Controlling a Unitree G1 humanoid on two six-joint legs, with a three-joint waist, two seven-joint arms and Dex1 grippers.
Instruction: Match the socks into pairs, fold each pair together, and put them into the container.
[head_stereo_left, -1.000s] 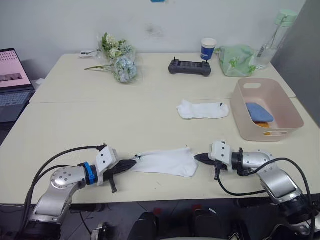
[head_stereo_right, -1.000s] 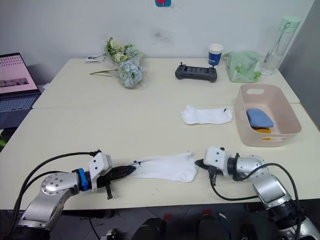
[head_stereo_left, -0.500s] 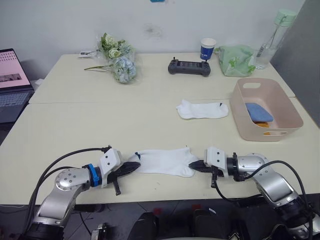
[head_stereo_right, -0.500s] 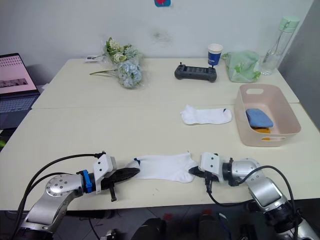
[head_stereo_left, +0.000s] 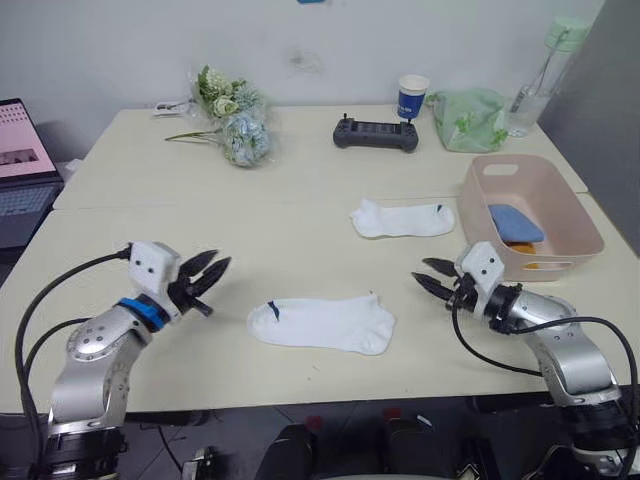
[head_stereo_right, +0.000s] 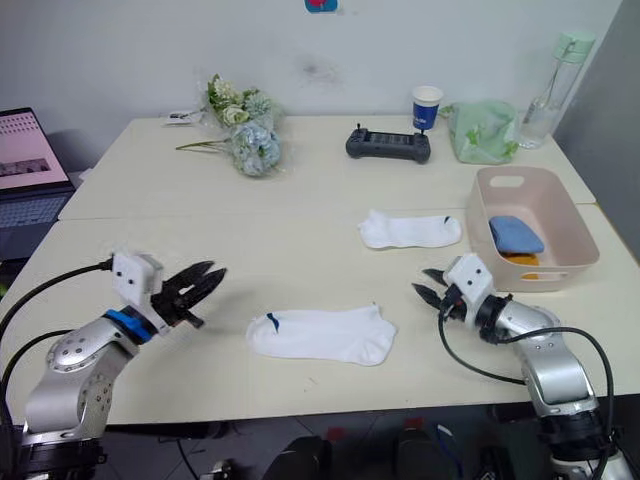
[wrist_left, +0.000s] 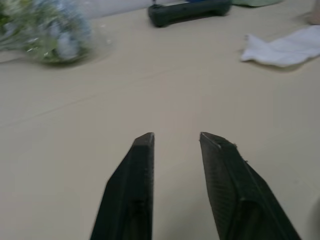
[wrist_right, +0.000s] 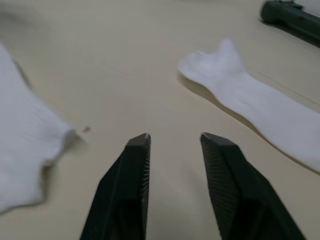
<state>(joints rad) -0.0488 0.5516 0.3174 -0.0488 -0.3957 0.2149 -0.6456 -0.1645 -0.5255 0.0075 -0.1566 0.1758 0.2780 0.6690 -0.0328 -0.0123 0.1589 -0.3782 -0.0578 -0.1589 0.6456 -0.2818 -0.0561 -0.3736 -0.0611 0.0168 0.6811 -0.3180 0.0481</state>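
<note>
A white sock (head_stereo_left: 322, 323) lies flat on the desk (head_stereo_left: 300, 230), its toe end pointing away from the pink container (head_stereo_left: 530, 215), and well short of it. The left gripper (head_stereo_left: 205, 273) hangs above the desk on the side of this sock away from the container, its fingers (wrist_left: 131, 187) spread apart and empty, clear of the cloth. The right gripper (head_stereo_left: 432, 278) hovers between the sock and the container, close to the container's near corner, its fingers (wrist_right: 222, 185) likewise apart and holding nothing; the right wrist view shows the sock's edge (wrist_right: 25, 155) to one side of them and not touching. A second white sock (head_stereo_left: 402, 218) lies flat farther back on the desk, just beside the container and not touching it. Inside the container a folded light blue sock (head_stereo_left: 517, 224) rests on something orange (head_stereo_left: 522, 244), most of which is hidden under the blue; through the front handle slot a further bit of orange shows, too small to make out. Both forearms are raised off the desk and angled inward, each gripper pointing past the near sock, toward the back of the desk. Beyond the container stand a green bag (head_stereo_left: 468, 120), a paper cup (head_stereo_left: 411, 97) and a black controller (head_stereo_left: 376, 134).
</note>
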